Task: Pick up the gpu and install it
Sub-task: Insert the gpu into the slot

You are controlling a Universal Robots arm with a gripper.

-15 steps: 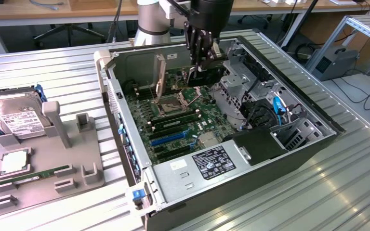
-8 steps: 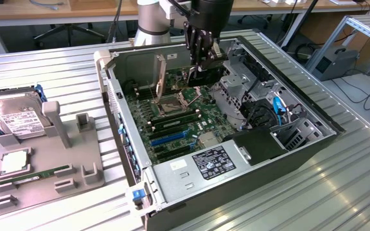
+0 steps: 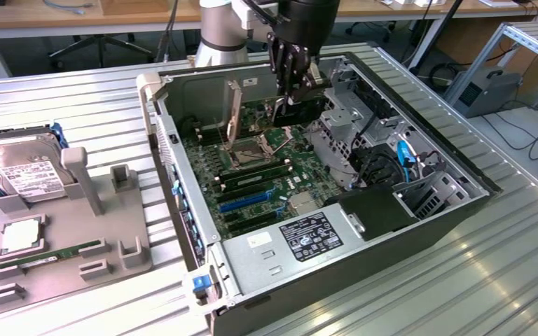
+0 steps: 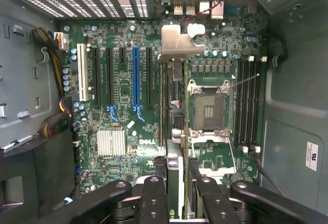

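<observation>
Open computer case lying on the slatted tabletop, motherboard facing up. Above its far end — gripper closed on the gpu, card held on edge over the board, not yet seated in a slot. Near the tabletop's exterior-view-left edge — grey holder with hard drive and RAM stick.

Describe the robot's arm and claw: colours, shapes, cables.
The arm is a round silver-grey tube with a paler joint band and a dark cable alongside. Its wrist is a black cylinder. The claw is black, built of slim linked bars; in the wrist view its fingers show round pivot bolts.
</observation>
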